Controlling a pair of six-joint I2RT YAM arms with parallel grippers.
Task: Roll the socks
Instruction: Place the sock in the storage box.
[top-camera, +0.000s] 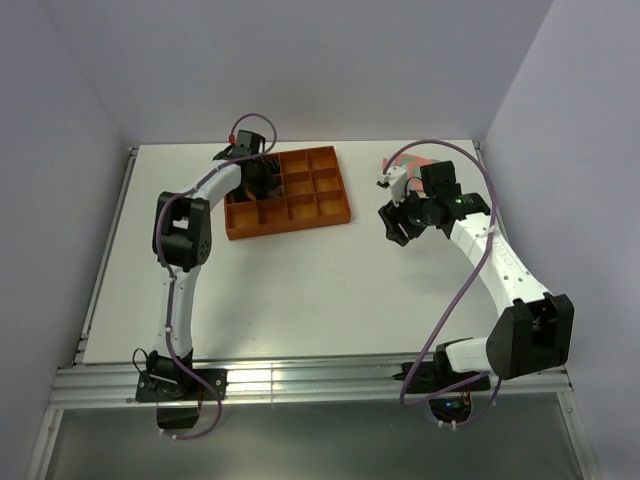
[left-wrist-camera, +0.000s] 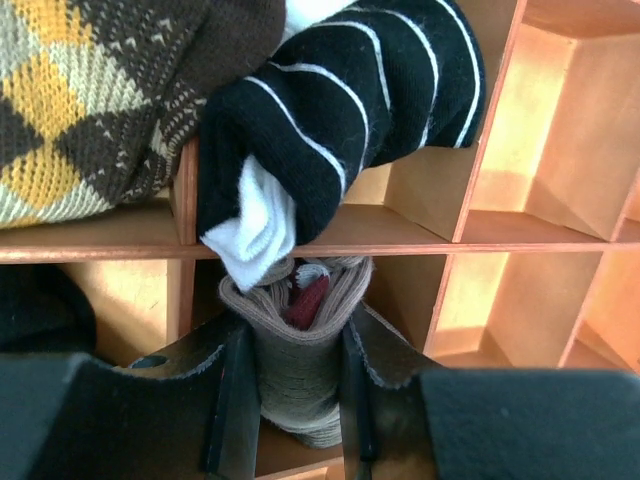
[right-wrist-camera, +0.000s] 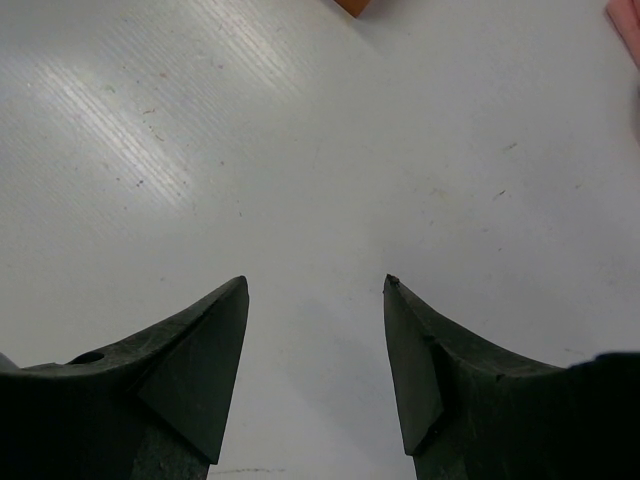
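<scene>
Left wrist view: checkered sock (left-wrist-camera: 90, 100) cropped by upper left corner; black striped sock (left-wrist-camera: 340, 110) cropped at top edge; lower part of tan sock (left-wrist-camera: 300, 390) masked by fingers of left end effector (left-wrist-camera: 295, 330). Top external view: contents of orange tray (top-camera: 290, 232) too small to distinguish; pink fabric (top-camera: 408, 160), upper right, partly behind right arm (top-camera: 480, 250). Right wrist view: orange sliver (right-wrist-camera: 352, 5) cut by top edge.

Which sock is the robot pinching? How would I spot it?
Find the orange divider tray. At its left end, the left gripper squeezes a rolled tan-brown sock. It's plain tan with maroon peeking out, unlike the black white-striped sock above.
</scene>
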